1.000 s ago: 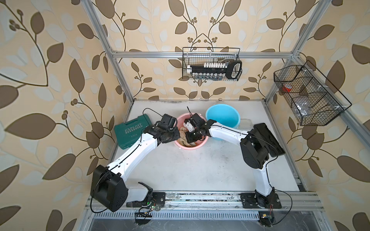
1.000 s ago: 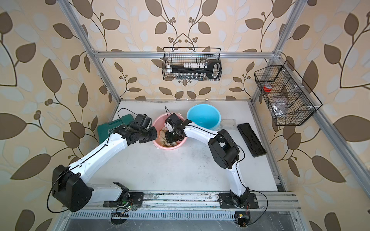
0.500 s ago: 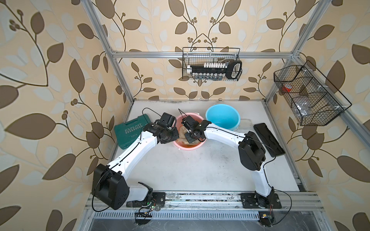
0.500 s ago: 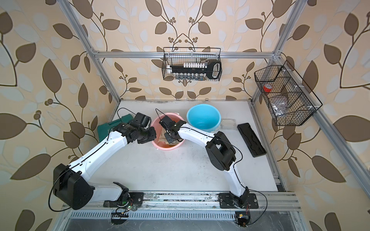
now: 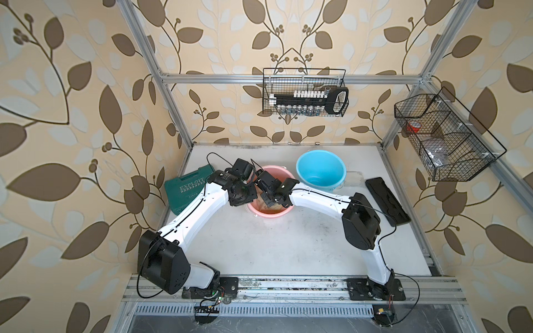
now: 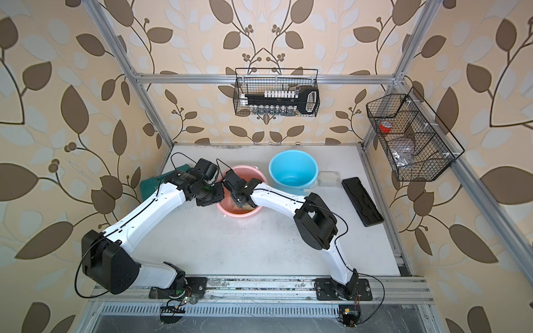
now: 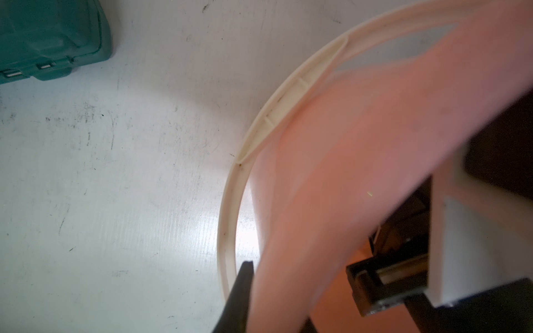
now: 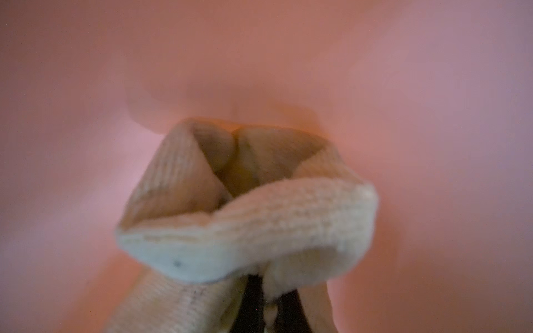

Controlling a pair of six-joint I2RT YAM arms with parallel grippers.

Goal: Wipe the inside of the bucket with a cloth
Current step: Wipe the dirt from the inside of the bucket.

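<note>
A pink bucket [image 5: 269, 214] [image 6: 239, 214] stands upright at the middle back of the table. My left gripper [image 5: 249, 199] [image 6: 217, 199] is shut on its left rim. In the left wrist view, one black finger [image 7: 240, 288] lies outside the pink wall [image 7: 331, 173] and the other is hidden inside. My right gripper [image 5: 271, 201] [image 6: 239, 201] reaches down into the bucket, shut on the pale yellow cloth [image 5: 277, 208] [image 6: 245, 206]. In the right wrist view the bunched cloth [image 8: 259, 225] is pressed against the pink inner wall [image 8: 259, 57], and the right gripper [image 8: 271, 305] pinches it.
A blue bucket [image 5: 320, 170] stands just right of the pink one, with a small clear box [image 5: 353, 178] beside it. A green tool case [image 5: 187, 187] lies at the left and a black tray [image 5: 386, 201] at the right. Wire baskets [image 5: 304, 96] hang on the walls.
My right gripper has swept the cloth slightly toward the back inside the pink bucket, and its elbow has swung left. The left gripper has kept its hold on the rim.
</note>
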